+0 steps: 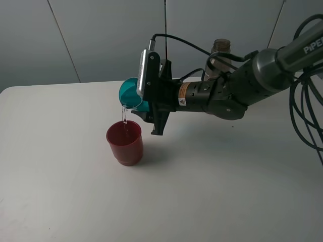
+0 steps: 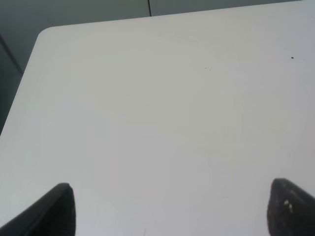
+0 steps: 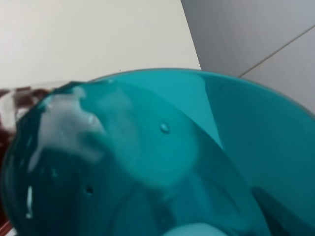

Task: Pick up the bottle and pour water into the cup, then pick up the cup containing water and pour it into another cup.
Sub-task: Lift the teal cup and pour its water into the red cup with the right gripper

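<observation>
The right arm (image 1: 262,65) reaches almost level over the white table (image 1: 227,191), wrist rolled, with the right gripper (image 1: 144,103) clamped on the small teal translucent plastic tumbler (image 1: 128,92). The tumbler lies nearly on its side, its long axis close to horizontal and its mouth pointing away from the wrist. A thin water stream (image 1: 123,115) falls from the tumbler into the squat dark red plastic cup (image 1: 125,143) just below the fingertips. The neck of the smoky grey-brown plastic bottle (image 1: 220,48) shows behind the forearm. The left gripper (image 2: 170,187) is spread wide, holding nothing.

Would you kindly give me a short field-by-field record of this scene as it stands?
right gripper: shut on the teal cup, tilted above the red cup
water: thin stream falling into the red cup
red cup: upright on the table
bottle: standing behind the right arm, partly hidden
left gripper: open, holding nothing
</observation>
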{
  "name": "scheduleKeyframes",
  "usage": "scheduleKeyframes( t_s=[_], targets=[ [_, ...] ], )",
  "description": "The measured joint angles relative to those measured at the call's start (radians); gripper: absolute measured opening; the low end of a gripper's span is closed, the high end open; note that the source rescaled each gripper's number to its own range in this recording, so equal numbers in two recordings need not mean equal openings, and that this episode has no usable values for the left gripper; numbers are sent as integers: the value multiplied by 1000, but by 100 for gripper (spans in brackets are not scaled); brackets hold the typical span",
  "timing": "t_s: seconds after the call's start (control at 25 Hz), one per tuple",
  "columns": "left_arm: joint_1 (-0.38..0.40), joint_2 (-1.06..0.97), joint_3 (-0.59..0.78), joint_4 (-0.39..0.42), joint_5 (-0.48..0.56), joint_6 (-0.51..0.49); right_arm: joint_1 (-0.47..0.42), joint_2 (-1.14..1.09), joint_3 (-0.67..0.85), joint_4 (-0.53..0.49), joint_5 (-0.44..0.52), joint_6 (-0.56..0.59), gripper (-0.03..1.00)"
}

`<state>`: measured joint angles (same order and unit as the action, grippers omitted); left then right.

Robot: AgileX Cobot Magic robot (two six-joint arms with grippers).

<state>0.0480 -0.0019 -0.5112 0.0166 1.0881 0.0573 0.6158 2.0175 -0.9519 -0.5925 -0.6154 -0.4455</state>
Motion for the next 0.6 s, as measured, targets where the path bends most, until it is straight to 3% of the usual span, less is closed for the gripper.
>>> scheduleKeyframes(
  t_s=[0.6],
  targets=[
    [0, 0, 0, 0, 0, 0, 0, 0, 0, 2, -5, -158, 2]
  ],
)
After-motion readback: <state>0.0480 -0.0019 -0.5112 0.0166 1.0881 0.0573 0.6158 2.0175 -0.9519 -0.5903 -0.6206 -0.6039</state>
